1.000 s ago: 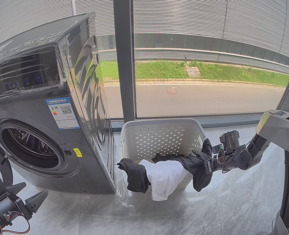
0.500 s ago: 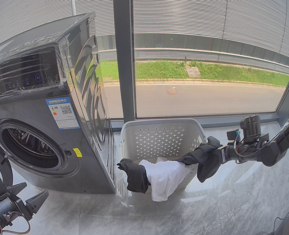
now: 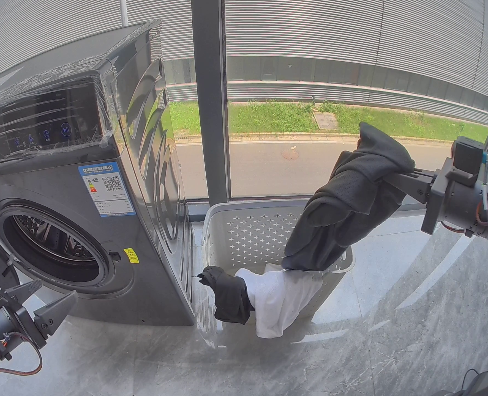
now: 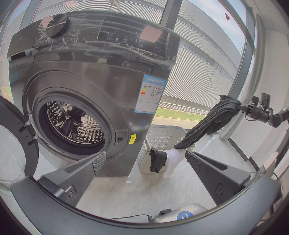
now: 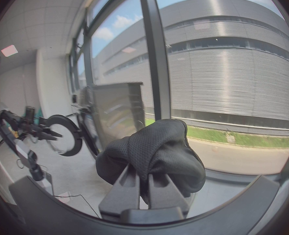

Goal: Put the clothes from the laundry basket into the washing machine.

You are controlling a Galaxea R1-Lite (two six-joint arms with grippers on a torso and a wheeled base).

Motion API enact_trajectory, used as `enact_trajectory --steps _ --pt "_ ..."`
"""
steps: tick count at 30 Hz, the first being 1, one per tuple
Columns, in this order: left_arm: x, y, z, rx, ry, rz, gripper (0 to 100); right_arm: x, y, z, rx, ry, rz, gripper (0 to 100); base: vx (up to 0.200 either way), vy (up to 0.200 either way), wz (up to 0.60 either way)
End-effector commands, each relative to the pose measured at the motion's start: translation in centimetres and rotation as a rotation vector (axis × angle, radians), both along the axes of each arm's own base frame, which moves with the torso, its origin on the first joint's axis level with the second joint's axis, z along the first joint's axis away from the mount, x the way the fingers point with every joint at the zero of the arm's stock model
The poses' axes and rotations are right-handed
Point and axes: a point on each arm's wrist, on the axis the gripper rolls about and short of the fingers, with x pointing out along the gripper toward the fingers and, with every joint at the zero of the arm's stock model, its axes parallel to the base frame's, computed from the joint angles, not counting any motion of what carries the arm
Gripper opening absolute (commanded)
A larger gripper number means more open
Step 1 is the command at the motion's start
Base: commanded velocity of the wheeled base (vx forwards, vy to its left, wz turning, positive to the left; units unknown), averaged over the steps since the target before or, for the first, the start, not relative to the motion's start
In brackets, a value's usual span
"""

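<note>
Dark grey mesh garment (image 3: 348, 204) hangs from your right gripper (image 3: 393, 178) at about three o'clock in the head view. The fingers are clamped on its top fold, and the cloth buries their tips. Its lower end trails down to the white perforated plastic laundry basket (image 3: 266, 229) near centre. It seems to rest on the near rim there, though the folds hide the contact. A white cloth (image 3: 279, 298) and a black cloth (image 3: 230, 295) drape over the basket's near rim at six o'clock. The grey front-loading washing machine (image 3: 90, 155) stands at nine o'clock, its round door (image 4: 7, 137) swung open and partly cut off by the frame edge. Your left gripper (image 3: 55, 291) hovers at eight o'clock, low before the steel drum (image 4: 72, 124), fingers spread wide.
</note>
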Motion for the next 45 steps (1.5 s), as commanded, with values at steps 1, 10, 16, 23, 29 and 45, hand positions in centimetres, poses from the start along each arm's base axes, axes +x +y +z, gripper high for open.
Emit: enact_trajectory --steps 1,10,16,23,29,45 --pt "1.1 -0.3 0.8 -0.002 0.000 -0.030 100 -4.2 0.5 2.4 0.062 -0.107 0.130 0 -0.200 0.000 0.00" --pt "0.8 -0.6 0.8 -0.002 -0.010 -0.066 100 -4.3 1.2 2.1 0.056 -0.091 0.158 0 -0.200 0.000 0.00" --pt "0.8 -1.1 1.1 0.040 -0.040 -0.161 100 -3.5 2.0 1.1 0.032 -0.048 0.176 0 -0.200 0.000 0.00" --pt "1.6 -2.6 3.0 0.057 -0.104 -0.347 100 -3.1 4.9 -2.0 -0.036 0.066 0.272 0 -0.057 0.000 0.00" --pt "3.2 -6.2 4.4 0.091 -0.172 -0.635 100 -2.4 7.6 -2.7 -0.058 0.102 0.326 0 0.000 0.000 0.00" --pt "5.3 -10.4 2.3 0.205 -0.195 -0.913 100 -1.2 8.5 -2.2 -0.034 0.114 0.262 0 0.000 0.000 0.00"
